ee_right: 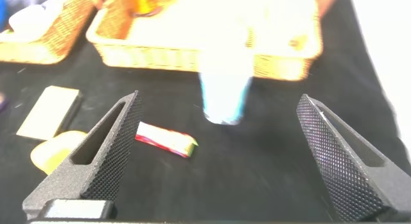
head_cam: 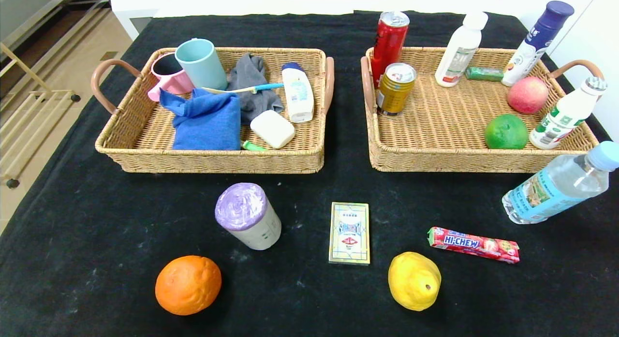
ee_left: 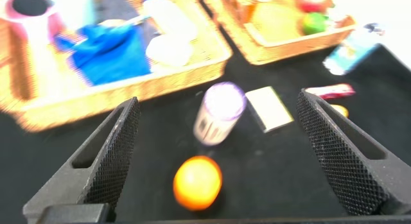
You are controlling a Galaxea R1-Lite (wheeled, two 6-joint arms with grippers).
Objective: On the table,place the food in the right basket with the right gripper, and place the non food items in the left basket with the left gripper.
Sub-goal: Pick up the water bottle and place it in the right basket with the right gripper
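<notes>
**A:** Where do things stand?

**B:** Nothing is picked up yet. Both pairs of fingers are spread wide and empty above the near edge of the table (head_cam: 309,298). Ahead of the left gripper (ee_left: 218,153), the orange (ee_left: 197,182) sits between its fingers, with the purple-topped roll (ee_left: 219,113) just beyond and the card box (ee_left: 270,108) beside that. Ahead of the right gripper (ee_right: 218,153) lie the Hi-Chew stick (ee_right: 166,139) and, farther on, the water bottle (ee_right: 223,95), close to the right basket (ee_right: 173,57).

**A:** So which first?

**B:** I'd judge the roll for the left. The orange is food, so those fingers should pass over it, not close on it.

**A:** And the grip?

**B:** The roll stands slightly tilted; come down with the fingers straddling its white sleeve, below the purple top, and close gently. Then lift clear of the rim before crossing to the left basket (head_cam: 208,158), which is already crowded with cloths and mugs.
</notes>
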